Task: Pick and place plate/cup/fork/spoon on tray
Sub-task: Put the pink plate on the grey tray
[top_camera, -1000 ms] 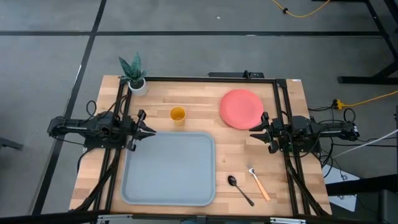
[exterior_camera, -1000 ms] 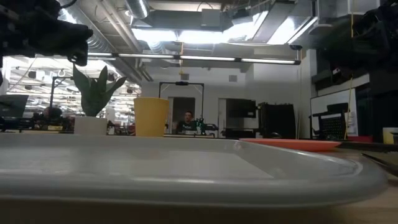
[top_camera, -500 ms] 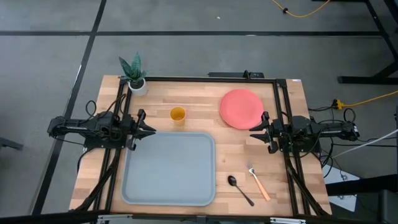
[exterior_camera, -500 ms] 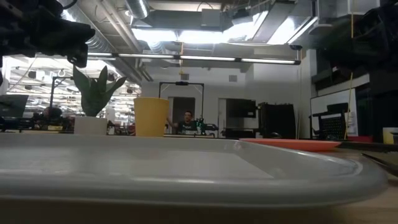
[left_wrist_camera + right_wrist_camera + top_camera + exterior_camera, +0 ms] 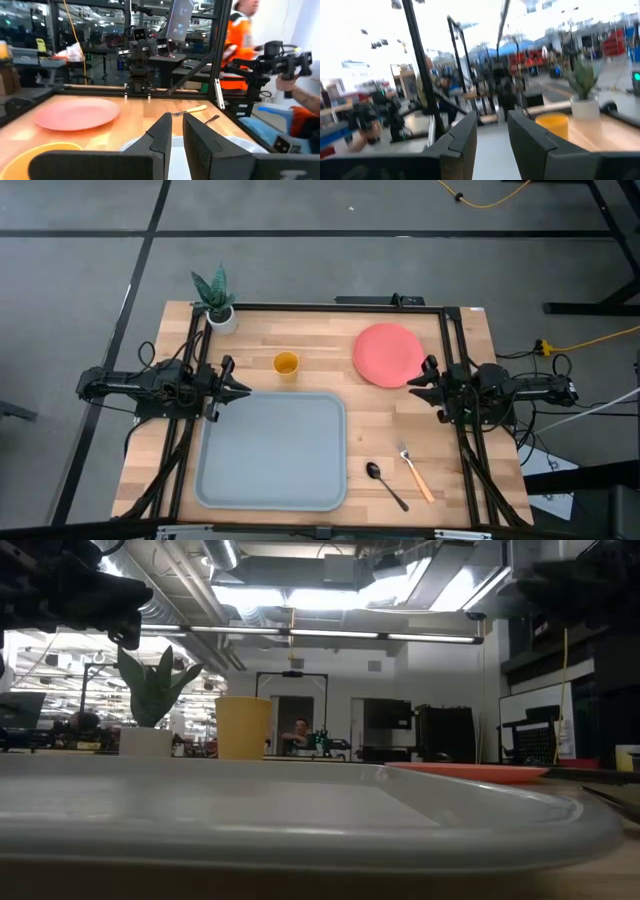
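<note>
The coral-pink plate (image 5: 388,354) lies flat at the far right of the table, and the yellow-orange cup (image 5: 286,364) stands upright just beyond the tray's far edge. The grey-blue tray (image 5: 272,450) lies at the near middle. The dark spoon (image 5: 385,484) and the orange-handled fork (image 5: 415,474) lie to its right. My left gripper (image 5: 240,391) hovers barely open at the tray's far left corner, near the cup (image 5: 50,155). My right gripper (image 5: 410,384) hovers slightly open at the plate's near edge, its fingers (image 5: 462,137) apart.
A white pot with a green plant (image 5: 215,300) stands at the far left corner. Dark frame rails run along the left, right and far edges of the table. Bare wood shows between tray and plate. People stand in the room beyond (image 5: 240,50).
My right gripper has risen a little. The tableware and the tray have stayed where they were.
</note>
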You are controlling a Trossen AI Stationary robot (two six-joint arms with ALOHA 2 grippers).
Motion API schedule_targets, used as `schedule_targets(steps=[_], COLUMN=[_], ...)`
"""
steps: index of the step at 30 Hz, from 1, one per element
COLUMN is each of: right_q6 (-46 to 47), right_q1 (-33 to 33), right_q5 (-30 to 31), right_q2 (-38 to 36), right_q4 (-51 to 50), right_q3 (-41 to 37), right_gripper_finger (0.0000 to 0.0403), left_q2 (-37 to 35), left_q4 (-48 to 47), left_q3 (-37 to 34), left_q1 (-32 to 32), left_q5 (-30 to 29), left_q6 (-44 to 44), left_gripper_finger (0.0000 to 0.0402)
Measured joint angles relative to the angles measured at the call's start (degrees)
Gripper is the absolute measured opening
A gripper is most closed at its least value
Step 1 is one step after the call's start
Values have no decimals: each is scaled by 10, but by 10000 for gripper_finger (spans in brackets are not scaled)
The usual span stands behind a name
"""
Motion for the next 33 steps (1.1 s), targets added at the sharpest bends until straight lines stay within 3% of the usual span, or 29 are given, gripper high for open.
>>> schedule_targets(steps=[5,8,11,13,16,23,26,28,33], right_q6=[48,43,-101,-182,-225,-180,-103,-61,-19], right_q1=[0,0,0,0,0,0,0,0,1], right_q5=[-58,-80,-75,-47,50,236,246,228,191], right_q2=[0,1,2,9,34,186,260,307,407], right_q4=[104,219,326,333,244,-205,-415,-494,-503], right_q3=[0,0,0,13,61,246,317,340,328], right_gripper_finger=[114,114,114,114,114,114,114,114,114], left_q2=[0,0,0,0,0,0,0,0,0], left_q4=[2,2,2,2,7,8,7,7,6], left_q3=[0,0,0,0,0,0,0,0,0], left_q1=[0,0,0,0,0,0,0,0,0], left_q5=[-48,-86,-99,-101,-101,-104,-104,-104,-103], left_q6=[52,61,60,58,34,26,26,26,31], left_gripper_finger=[41,41,41,41,41,41,41,41,41])
